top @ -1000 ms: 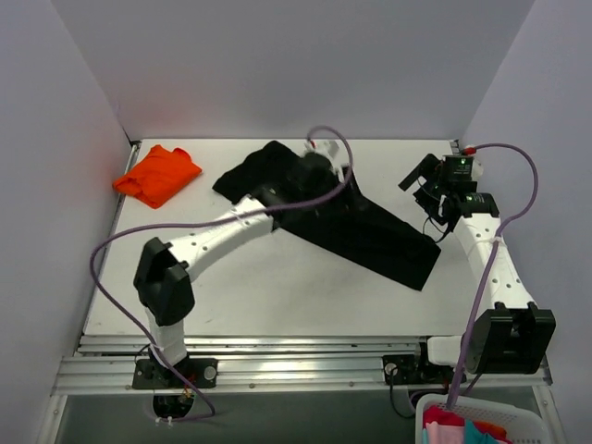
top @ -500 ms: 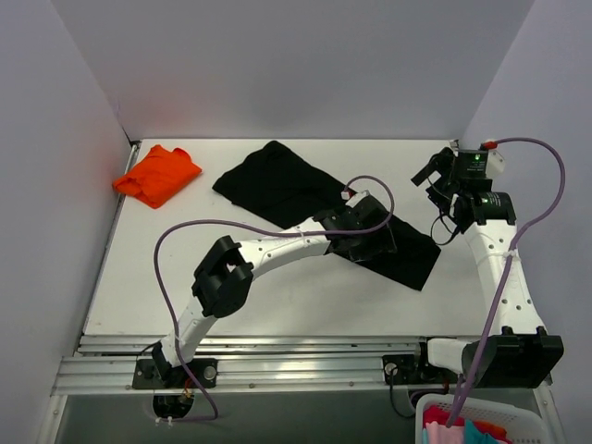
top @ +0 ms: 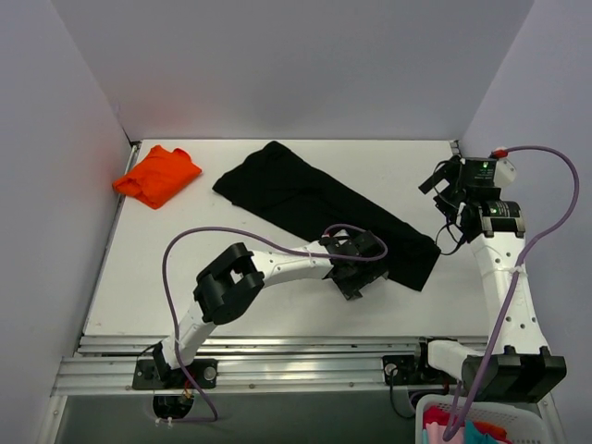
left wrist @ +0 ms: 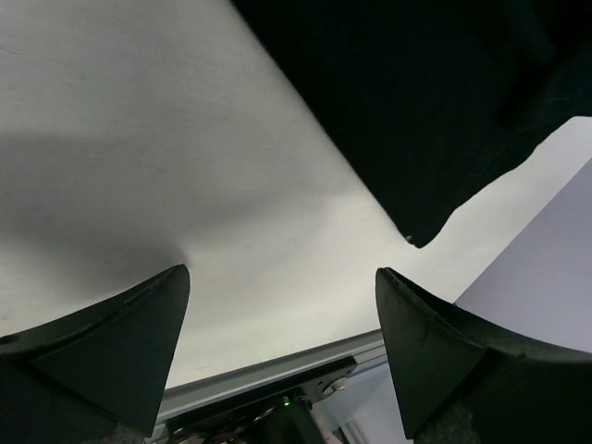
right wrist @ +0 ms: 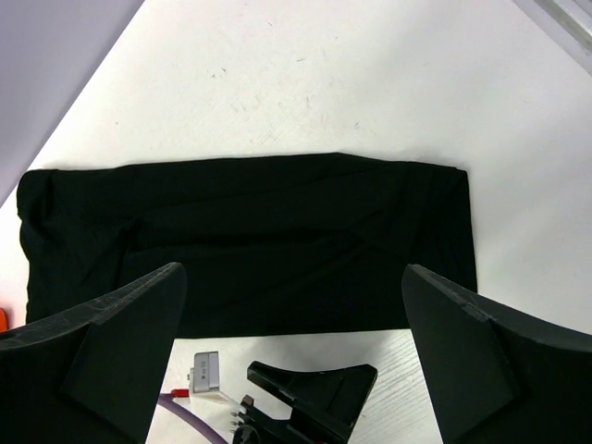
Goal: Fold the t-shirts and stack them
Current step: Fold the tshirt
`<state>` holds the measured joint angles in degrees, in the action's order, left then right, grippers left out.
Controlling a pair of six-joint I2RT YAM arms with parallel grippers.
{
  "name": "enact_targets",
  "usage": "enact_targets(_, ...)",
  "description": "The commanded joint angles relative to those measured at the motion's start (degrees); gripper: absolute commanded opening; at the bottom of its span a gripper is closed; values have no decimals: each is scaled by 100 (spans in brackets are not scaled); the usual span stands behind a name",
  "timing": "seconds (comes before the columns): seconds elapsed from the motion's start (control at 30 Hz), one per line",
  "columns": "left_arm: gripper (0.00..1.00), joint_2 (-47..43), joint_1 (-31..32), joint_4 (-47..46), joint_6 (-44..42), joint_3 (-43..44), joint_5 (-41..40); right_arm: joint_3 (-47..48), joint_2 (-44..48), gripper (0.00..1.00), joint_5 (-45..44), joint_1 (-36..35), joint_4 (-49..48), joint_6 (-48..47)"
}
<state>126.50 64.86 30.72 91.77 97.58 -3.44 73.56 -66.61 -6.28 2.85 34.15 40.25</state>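
Two shirts lie on the table [top: 277,313]. One black shirt [top: 314,199] is laid as a long band slanting from far centre to near right. One orange shirt [top: 157,176] sits folded in the far left corner, probably parked as the base of the stack. You have two grippers, both spread wide and empty. The left gripper [left wrist: 277,282] hangs just beside the band's near edge, seemingly placed to take that end. The right gripper [right wrist: 291,282] hovers off the band's far right side.
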Motion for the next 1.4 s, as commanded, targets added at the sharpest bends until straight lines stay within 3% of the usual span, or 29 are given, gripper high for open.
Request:
enact_targets(0.0,91,76,88,13,834,121,-271,-70,245,98,-268,49,206,-52)
enact_targets(0.33,90,788,79,66,1045,595,-359,-175,403,98,-321,93,320,-114)
enact_targets(0.47,77,1192,27,57,1045,981,-420,-140,421,98,-303,119,364,-131)
enact_targets(0.77,76,2107,-105,373,702,2475,-359,-193,491,98,-110,145,417,-140)
enact_targets(0.9,71,2405,-158,408,588,2924,-306,-298,570,98,-75,137,443,-166)
enact_targets(0.93,68,2502,-175,408,571,3046,-297,-307,579,98,-83,137,452,-175)
enact_targets(1.0,50,2546,-210,330,553,3083,-280,-316,588,98,-119,128,470,-210)
enact_targets(1.1,17,2590,-246,136,544,3013,-157,-325,579,98,-180,119,461,-246)
enact_targets(1.17,7,2590,-263,83,509,2960,-104,-298,561,98,-198,102,461,-254)
enact_targets(1.2,3,2582,-298,57,474,2916,-87,-298,553,98,-198,110,452,-263)
enact_targets(1.37,2,1942,-456,-242,114,2171,-42,-228,465,98,-137,84,408,-263)
